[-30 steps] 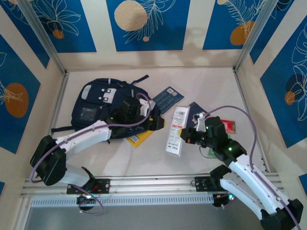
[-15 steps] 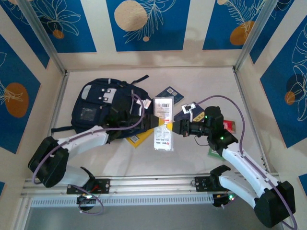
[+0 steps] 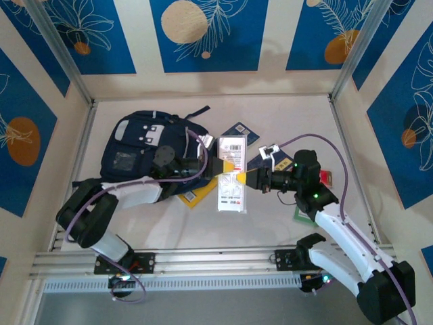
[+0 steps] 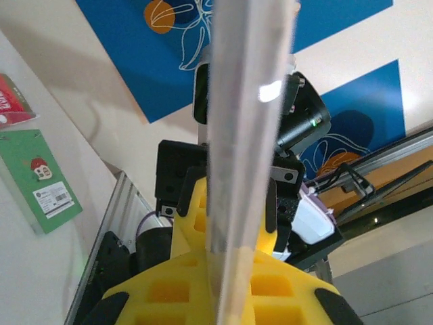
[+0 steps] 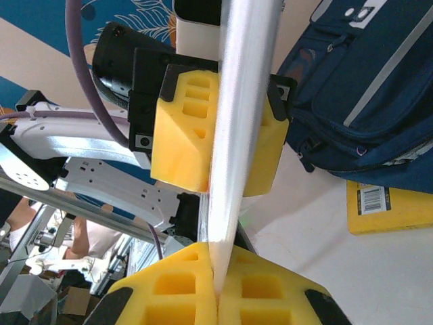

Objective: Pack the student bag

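From above, the student bag (image 3: pixel 139 152) lies flat at the left rear of the table (image 3: pixel 291 122), one dark strap trailing off to the left and another sticking out at its rear right. Just to its right a clear packet (image 3: pixel 230 177) with a white printed card inside is held off the table between both arms. The left gripper (image 3: pixel 225 167) is closed on its left edge and the right gripper (image 3: pixel 243 178) is closed on its right edge. A yellow booklet (image 3: pixel 191 196) pokes out from under the bag's near side, and a green card (image 3: pixel 302 215) and a red packet (image 3: pixel 327 177) lie near the right arm. On the left wrist view the clear packet (image 4: pixel 247 135) stands edge-on, pinched between the yellow pads of the left gripper (image 4: pixel 223 274), with the right gripper (image 4: pixel 230 210) clamped on it further up and the green card (image 4: pixel 40 179) flat on the table to the left. On the right wrist view the right gripper (image 5: pixel 218 277) is pressed shut on the thin edge of the packet (image 5: pixel 238 115). The left gripper (image 5: pixel 226 139) grips the same packet beyond it, while the student bag (image 5: pixel 365 88) lies at upper right, resting on the yellow booklet (image 5: pixel 385 206).
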### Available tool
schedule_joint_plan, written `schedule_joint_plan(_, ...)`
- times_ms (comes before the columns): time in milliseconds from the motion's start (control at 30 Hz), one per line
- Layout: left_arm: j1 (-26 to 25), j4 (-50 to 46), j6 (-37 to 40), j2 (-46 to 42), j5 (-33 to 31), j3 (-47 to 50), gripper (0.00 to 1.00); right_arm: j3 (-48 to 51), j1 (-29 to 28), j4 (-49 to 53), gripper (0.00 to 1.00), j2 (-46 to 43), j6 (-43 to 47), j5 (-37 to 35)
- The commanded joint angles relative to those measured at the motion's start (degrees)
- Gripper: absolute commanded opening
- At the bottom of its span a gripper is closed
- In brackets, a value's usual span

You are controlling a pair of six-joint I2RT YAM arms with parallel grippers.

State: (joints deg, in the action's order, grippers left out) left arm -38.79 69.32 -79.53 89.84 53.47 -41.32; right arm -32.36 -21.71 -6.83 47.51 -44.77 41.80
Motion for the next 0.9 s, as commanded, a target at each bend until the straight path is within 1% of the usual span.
schedule_joint_plan(0,0.5,11.2,-6.9,1.1,0.5,-0.4,0.04,0.8,-0.1,-0.4,0.13,-2.1,0.4,-1.3)
schedule_joint_plan(33,0.5,11.3,-6.8,1.0,0.1,-0.4,0.04,1.0,0.0,0.3,0.24,-2.9,0.3,-3.0)
schedule_joint_plan(67,0.7,11.2,-6.8,0.6,-0.9,-0.2,0.04,1.1,0.0,1.3,0.40,-4.0,0.1,-5.3)
schedule_joint_plan(100,0.9,10.6,-6.5,0.1,-2.2,0.2,0.05,1.3,0.0,2.5,0.53,-5.3,0.1,-7.8)
schedule_joint_plan(167,1.3,7.8,-4.8,-1.6,-6.5,1.2,0.05,1.9,-0.1,4.7,0.68,-8.2,-1.2,-13.5)
schedule_joint_plan(200,1.3,6.2,-3.5,-2.7,-9.9,2.0,0.04,3.0,-0.1,3.6,0.72,-9.8,-3.2,-16.0)
schedule_joint_plan(267,1.1,3.5,-1.4,-4.7,-16.7,3.6,0.00,6.6,-0.6,-1.0,0.75,-11.9,-9.0,-20.1)
schedule_joint_plan(400,-1.0,4.2,-0.5,-6.8,-32.1,7.5,0.01,14.2,-2.4,-14.8,0.78,-12.1,-22.6,-25.3)
schedule_joint_plan(467,-2.3,5.8,-0.5,-6.5,-36.9,8.3,0.02,15.7,-4.8,-18.5,0.79,-12.1,-25.1,-29.0)
schedule_joint_plan(567,-4.2,8.3,-1.3,-5.4,-41.9,9.2,0.02,15.8,-9.3,-19.2,0.83,-12.5,-26.2,-35.2)
schedule_joint_plan(667,-6.1,10.3,-1.6,-4.4,-46.1,10.2,0.02,16.6,-13.1,-22.5,0.85,-12.1,-26.9,-40.7)
schedule_joint_plan(767,-7.3,11.3,-1.7,-3.6,-47.9,10.6,0.02,17.2,-16.0,-26.1,0.86,-10.7,-26.9,-44.7)
schedule_joint_plan(867,-8.0,11.3,-1.6,-3.3,-48.6,10.7,0.02,17.4,-17.3,-29.7,0.77,-8.8,-26.9,-46.7)
